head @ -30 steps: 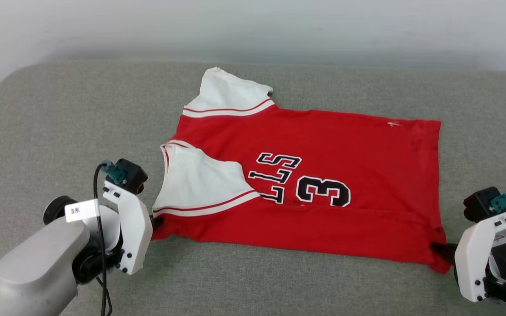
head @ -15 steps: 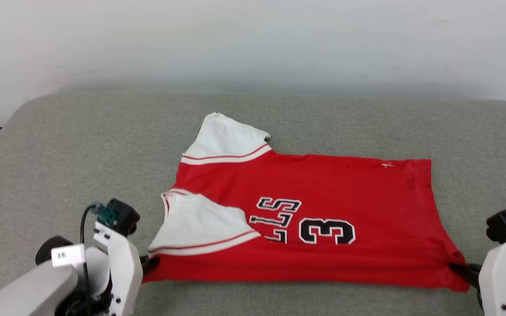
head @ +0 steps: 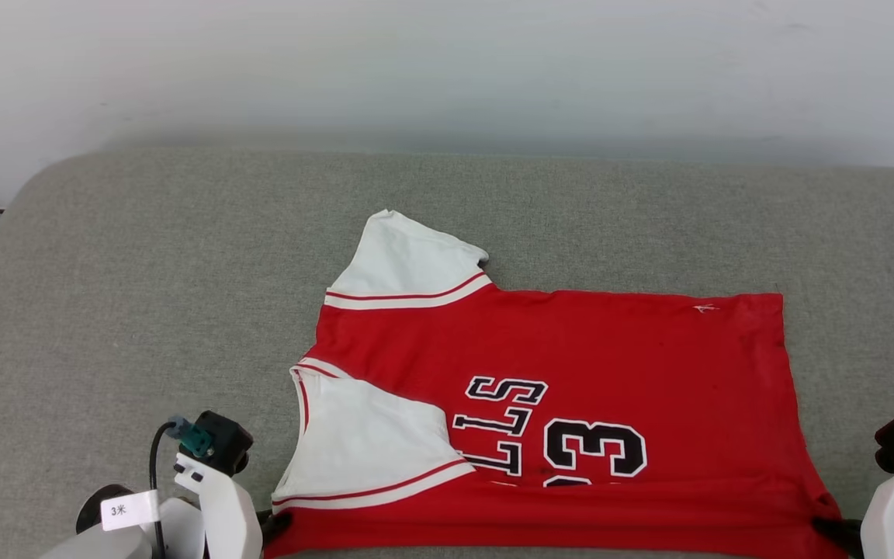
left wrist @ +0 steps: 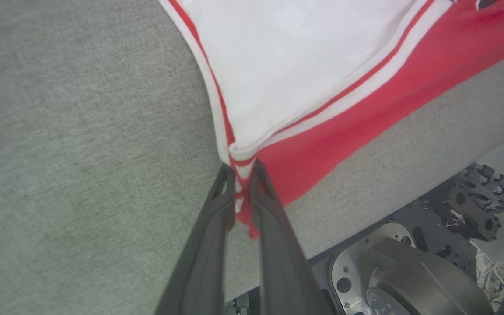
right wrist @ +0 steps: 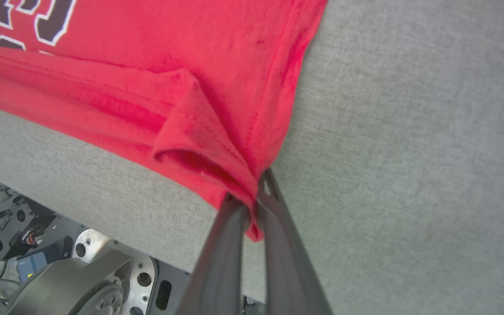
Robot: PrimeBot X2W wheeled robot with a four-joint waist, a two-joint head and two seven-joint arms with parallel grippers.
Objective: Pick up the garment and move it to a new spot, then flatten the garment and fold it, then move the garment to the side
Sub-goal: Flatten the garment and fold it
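The garment [head: 610, 365], a red jersey with white sleeves, black lettering and the number 23, lies spread across the grey cushion with its near edge folded over. My left gripper [head: 275, 523] is shut on the near left corner, where the white sleeve meets the red striped trim. The left wrist view shows this pinch, my left gripper [left wrist: 242, 169] on the garment [left wrist: 304, 65]. My right gripper [head: 829, 528] is shut on the near right hem corner. In the right wrist view, my right gripper [right wrist: 254, 194] bunches the garment [right wrist: 147, 65] into a small fold.
A grey cushion [head: 144, 272] spans the view, and a white wall [head: 447, 70] rises behind it. Its front edge lies just below both grippers. My wheeled base [left wrist: 409, 271] shows beneath that edge, as does the base [right wrist: 59, 271] in the right wrist view.
The head camera has tilted up, so more wall shows. Both grippers, still shut on the garment's near corners, have drawn it a little toward the cushion's front edge.
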